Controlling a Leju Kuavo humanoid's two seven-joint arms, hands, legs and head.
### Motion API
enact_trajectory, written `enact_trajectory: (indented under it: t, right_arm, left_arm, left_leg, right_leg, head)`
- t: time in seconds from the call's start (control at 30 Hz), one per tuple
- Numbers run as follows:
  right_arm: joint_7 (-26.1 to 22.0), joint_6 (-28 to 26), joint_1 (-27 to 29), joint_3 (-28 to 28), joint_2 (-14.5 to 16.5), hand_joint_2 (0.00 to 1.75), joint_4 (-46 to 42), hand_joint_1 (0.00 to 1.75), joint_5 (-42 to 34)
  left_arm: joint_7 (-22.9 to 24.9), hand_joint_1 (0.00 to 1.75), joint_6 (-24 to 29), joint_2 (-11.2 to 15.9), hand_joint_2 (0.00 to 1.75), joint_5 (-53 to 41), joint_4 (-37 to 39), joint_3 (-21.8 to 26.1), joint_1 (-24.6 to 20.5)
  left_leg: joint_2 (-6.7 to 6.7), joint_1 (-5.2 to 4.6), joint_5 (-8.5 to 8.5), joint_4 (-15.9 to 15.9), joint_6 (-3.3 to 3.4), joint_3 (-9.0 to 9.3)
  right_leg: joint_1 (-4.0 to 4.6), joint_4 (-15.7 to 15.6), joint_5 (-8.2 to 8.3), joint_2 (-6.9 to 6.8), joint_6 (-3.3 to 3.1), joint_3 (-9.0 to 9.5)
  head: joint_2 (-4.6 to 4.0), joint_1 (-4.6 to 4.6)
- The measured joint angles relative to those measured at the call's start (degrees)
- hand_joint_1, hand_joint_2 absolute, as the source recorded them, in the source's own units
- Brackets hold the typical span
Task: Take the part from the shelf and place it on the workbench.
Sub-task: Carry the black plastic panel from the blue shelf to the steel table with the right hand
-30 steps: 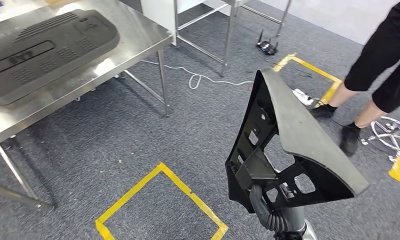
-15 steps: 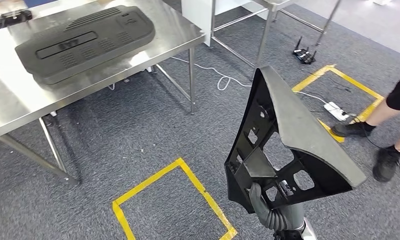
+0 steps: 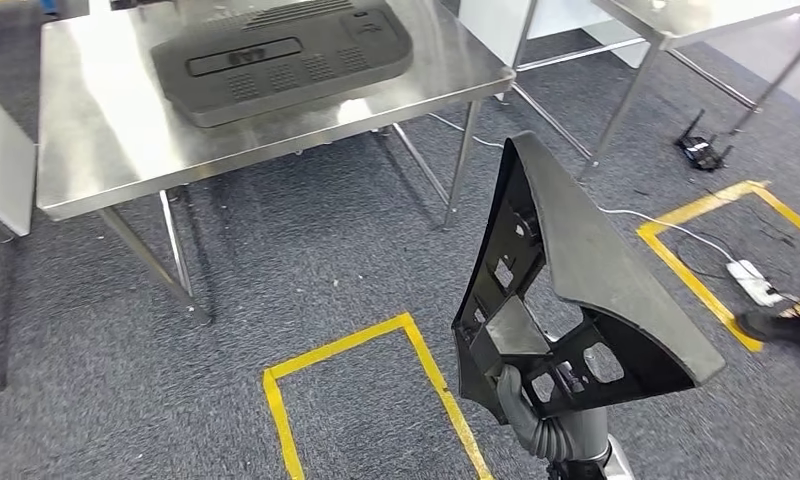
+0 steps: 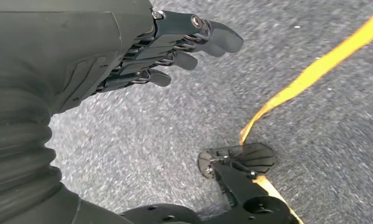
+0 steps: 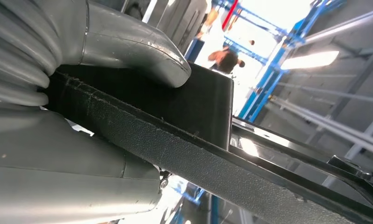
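Observation:
A large black triangular part with cut-outs stands upright in front of me, gripped at its lower edge by my right hand. In the right wrist view the thick thumb presses on the part's black edge. The steel workbench stands ahead to the left, some way off, with a flat black panel lying on it. My left hand hangs over the grey carpet, fingers loosely apart and holding nothing.
Yellow tape squares mark the carpet below me and at the right. A second steel table stands at the back right. A white cable and power strip lie on the floor. A person's shoe shows at the right edge.
The whole view has swung: the workbench has shifted right and toward the middle, and the person has slid out past the right edge. The part stays in my right hand as before.

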Motion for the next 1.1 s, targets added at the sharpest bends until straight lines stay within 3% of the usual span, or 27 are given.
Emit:
enact_trajectory:
  t: [0.03, 0.1, 0.3, 0.37, 0.43, 0.5, 0.53, 0.6, 0.67, 0.73, 0.87, 1.1]
  right_arm:
    - [0.01, 0.07, -0.03, -0.01, 0.0, 1.75, 0.01, 1.75, 0.02]
    - [0.06, 0.24, -0.11, -0.01, 0.01, 1.75, 0.03, 1.75, 0.06]
    - [0.27, 0.4, -0.19, 0.03, 0.07, 1.75, 0.06, 1.75, 0.02]
    - [0.6, 0.46, -0.12, -0.01, 0.34, 1.75, 0.07, 1.75, -0.61]
    - [0.83, 0.52, -0.02, -0.09, 0.63, 1.75, 0.11, 1.75, -1.27]
    - [0.97, 0.6, 0.02, -0.12, 0.71, 1.75, 0.22, 1.75, -1.39]
    - [1.03, 0.63, 0.02, -0.12, 0.76, 1.75, 0.27, 1.75, -1.43]
    - [1.1, 0.68, 0.01, -0.12, 0.88, 1.75, 0.34, 1.75, -1.45]
    - [1.12, 0.68, 0.02, -0.14, 0.98, 1.75, 0.38, 1.75, -1.47]
    - [1.14, 0.68, 0.11, -0.16, 1.01, 1.75, 0.4, 1.75, -1.49]
    - [1.18, 0.56, 0.24, -0.19, 1.05, 1.75, 0.41, 1.75, -1.48]
    - [1.46, 0.4, 0.27, -0.2, 1.26, 1.75, 0.41, 1.75, -1.69]
  left_arm:
    - [0.01, 0.0, 0.0, -0.03, 1.75, 0.0, -0.01, 0.0, 0.02]
    - [-0.02, 0.0, 0.0, -0.05, 1.75, 0.0, -0.02, 0.0, 0.03]
    - [-0.06, 0.0, -0.01, -0.04, 1.75, 0.0, -0.01, 0.01, 0.25]
    - [-0.06, 0.0, -0.03, -0.07, 1.75, 0.01, 0.01, 0.12, 0.45]
    - [-0.06, 0.0, -0.08, -0.16, 1.75, 0.02, 0.02, 0.23, 0.45]
    - [-0.07, 0.0, -0.31, -0.27, 1.75, 0.01, 0.02, 0.25, 0.43]
    - [-0.08, 0.0, -0.47, -0.3, 1.75, 0.0, 0.02, 0.26, 0.46]
    - [-0.11, 0.0, -0.75, -0.31, 1.75, -0.03, 0.01, 0.26, 0.48]
    - [-0.2, 0.0, -0.86, -0.4, 1.75, -0.07, 0.01, 0.26, 0.42]
    - [-0.29, 0.0, -1.04, -0.63, 1.75, -0.07, 0.02, 0.25, 0.39]
    - [-0.57, 0.0, -1.64, -0.75, 1.75, -0.07, 0.01, 0.27, 0.46]
    - [-1.04, 0.0, -2.18, -0.74, 1.75, -0.15, 0.02, 0.28, 0.45]
  left_leg:
    - [-0.72, 0.0, 0.2, 0.05, -0.29, -0.06]
    - [-1.74, -0.11, 0.53, 0.11, -0.84, -0.23]
    - [-2.25, -0.15, 0.98, -0.38, -1.59, -0.32]
    - [0.85, -0.14, -1.6, 3.36, -2.35, -2.02]
    - [4.29, -0.17, -6.09, 11.35, -2.96, -5.24]
    - [4.61, -0.12, -7.35, 15.18, -3.1, -6.21]
    - [4.66, -0.1, -6.46, 13.88, -3.09, -5.09]
    - [4.95, -0.04, -3.72, 6.83, -2.89, -0.7]
    - [5.16, -0.11, -2.5, 1.05, -2.48, 2.35]
    - [5.07, -0.27, -2.49, -0.26, -2.16, 2.66]
    - [4.86, -0.5, -2.4, -0.26, -1.92, 2.52]
    - [4.89, -0.68, -2.3, -0.23, -1.43, 2.38]
  right_leg:
    - [-0.16, -4.01, 1.46, 1.08, 0.29, 1.85]
    - [-0.32, -9.1, 3.2, 2.61, 0.07, 4.08]
    - [0.0, -9.74, 3.63, 2.6, -0.81, 4.12]
    - [-0.05, -9.93, 4.36, 1.57, -2.07, 4.2]
    - [-0.13, -10.11, 4.98, 0.11, -3.07, 4.27]
    - [0.04, -10.09, 4.97, -0.7, -3.06, 4.24]
    - [0.06, -10.08, 4.96, -0.96, -3.05, 4.28]
    - [0.11, -10.01, 4.86, -1.29, -2.95, 4.38]
    - [0.52, -9.73, 4.65, -1.51, -2.64, 4.17]
    - [0.85, -9.68, 4.62, -1.63, -2.55, 3.86]
    - [0.72, -10.33, 4.8, -1.69, -2.5, 3.66]
    - [0.6, -10.59, 5.2, -1.7, -1.85, 3.33]
  head:
    - [0.0, 0.02]
    - [0.0, 0.07]
    - [0.0, 0.03]
    - [0.0, -0.35]
    - [0.01, -0.72]
    - [0.01, -0.73]
    - [0.0, -0.73]
    - [0.01, -0.73]
    - [0.01, -0.69]
    - [0.01, -0.68]
    - [0.01, -0.67]
    - [0.01, -0.7]
